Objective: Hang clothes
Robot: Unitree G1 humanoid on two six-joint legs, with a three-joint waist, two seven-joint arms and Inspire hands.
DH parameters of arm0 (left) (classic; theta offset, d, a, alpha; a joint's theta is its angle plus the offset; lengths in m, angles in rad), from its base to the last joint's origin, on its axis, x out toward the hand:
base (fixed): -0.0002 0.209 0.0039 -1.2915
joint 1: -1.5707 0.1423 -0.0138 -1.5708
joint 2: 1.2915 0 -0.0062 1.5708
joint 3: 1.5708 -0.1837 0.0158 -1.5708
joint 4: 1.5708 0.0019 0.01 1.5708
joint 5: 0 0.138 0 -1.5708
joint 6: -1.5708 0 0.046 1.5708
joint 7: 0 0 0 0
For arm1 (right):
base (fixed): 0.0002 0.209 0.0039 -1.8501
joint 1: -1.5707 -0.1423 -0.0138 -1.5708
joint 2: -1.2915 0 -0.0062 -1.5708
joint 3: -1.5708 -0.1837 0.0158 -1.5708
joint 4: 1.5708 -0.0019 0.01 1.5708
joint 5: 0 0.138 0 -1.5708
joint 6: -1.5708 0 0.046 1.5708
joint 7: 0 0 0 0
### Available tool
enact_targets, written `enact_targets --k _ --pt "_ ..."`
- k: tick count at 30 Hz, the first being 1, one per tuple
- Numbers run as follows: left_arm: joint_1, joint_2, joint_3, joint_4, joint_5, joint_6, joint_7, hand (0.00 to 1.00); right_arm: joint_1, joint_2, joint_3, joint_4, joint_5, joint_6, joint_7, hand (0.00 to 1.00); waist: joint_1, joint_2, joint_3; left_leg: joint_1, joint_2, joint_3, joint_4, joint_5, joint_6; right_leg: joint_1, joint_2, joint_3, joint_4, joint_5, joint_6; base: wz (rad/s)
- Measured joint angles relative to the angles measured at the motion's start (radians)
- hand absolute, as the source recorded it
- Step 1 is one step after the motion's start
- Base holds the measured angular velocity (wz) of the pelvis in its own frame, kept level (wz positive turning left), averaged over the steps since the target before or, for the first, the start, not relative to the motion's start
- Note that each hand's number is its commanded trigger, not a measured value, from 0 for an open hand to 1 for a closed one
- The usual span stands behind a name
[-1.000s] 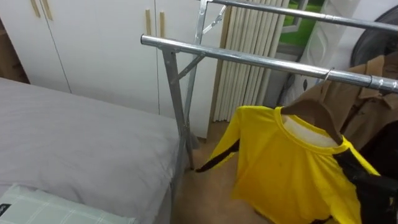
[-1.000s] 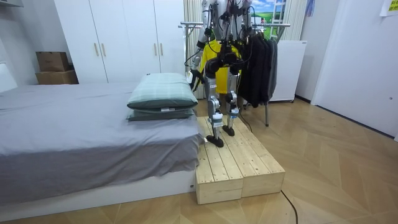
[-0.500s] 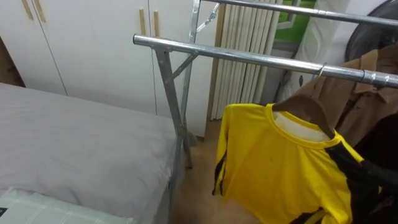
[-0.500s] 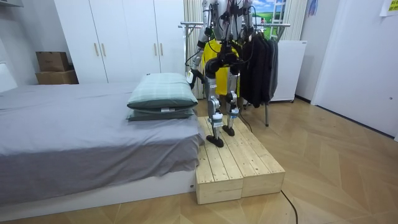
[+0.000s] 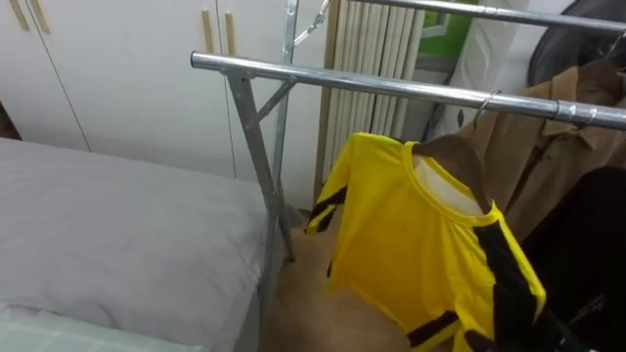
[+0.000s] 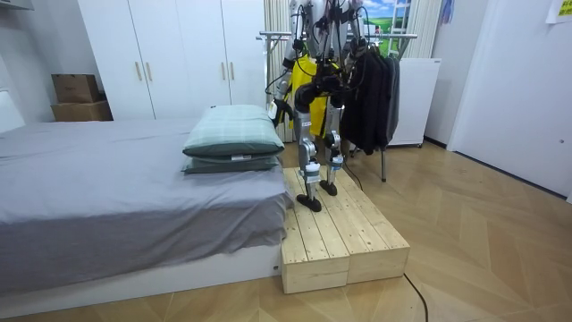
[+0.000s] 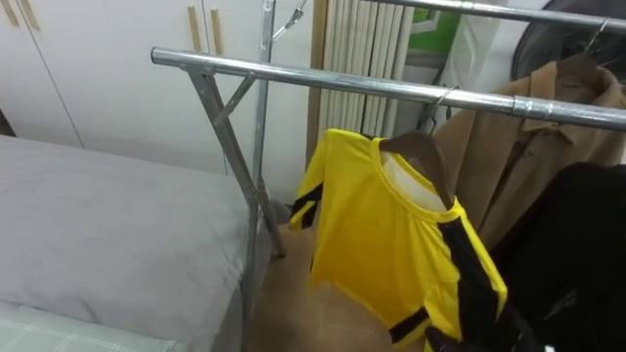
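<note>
Yellow shirt (image 5: 411, 244) w/ hanger (image 5: 456, 156) on rack rail (image 5: 323, 78), nr brown coat (image 5: 559, 147).

Bright even room light, soft sheen along the metal rail (image 5: 391, 86)

Shirt (image 5: 411, 244) yellow, black stripes along sleeves; hanger (image 5: 458, 156) brown. Rail (image 5: 372, 84) silver, coat (image 5: 558, 147) tan. Bedcover (image 5: 117, 225) plain grey, wardrobe doors (image 5: 127, 68) white.

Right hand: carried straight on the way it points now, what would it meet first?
Most likely the yellow shirt: the right hand is a dark shape at the eye view's lower right, beside the shirt's black-striped sleeve. Its exact heading is unclear, so this is tentative.
</note>
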Motion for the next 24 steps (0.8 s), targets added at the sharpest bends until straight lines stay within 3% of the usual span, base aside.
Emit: enact_targets --k 9,15,24 --pt "-0.003 -0.015 -0.017 0.0 0.001 -0.01 0.013 0.0 0.005 0.01 0.075 0.221 -0.018 -0.003 0.139 0.0 0.0 0.014 -0.0057 -0.004 0.0 -0.008 0.002 0.0 0.0 0.002 -0.003 -0.008 -0.003 -0.001 0.001 0.02" --pt "-0.011 -0.019 -0.04 0.024 -0.043 -0.018 0.04 0.0 0.003 0.041 0.118 0.374 -0.177 0.0 0.167 0.0 -0.001 0.021 -0.0047 -0.003 -0.002 -0.008 0.002 0.0 0.0 0.001 -0.004 -0.013 -0.001 -0.001 0.001 0.0" --pt "-0.019 -0.013 -0.097 0.051 -0.079 -0.052 0.067 0.0 -0.002 0.037 0.133 0.554 -0.312 -0.017 0.18 0.0 0.0 0.028 -0.0018 -0.008 -0.004 -0.014 0.003 0.0 0.0 0.0 -0.008 -0.016 -0.002 -0.001 0.001 0.02"
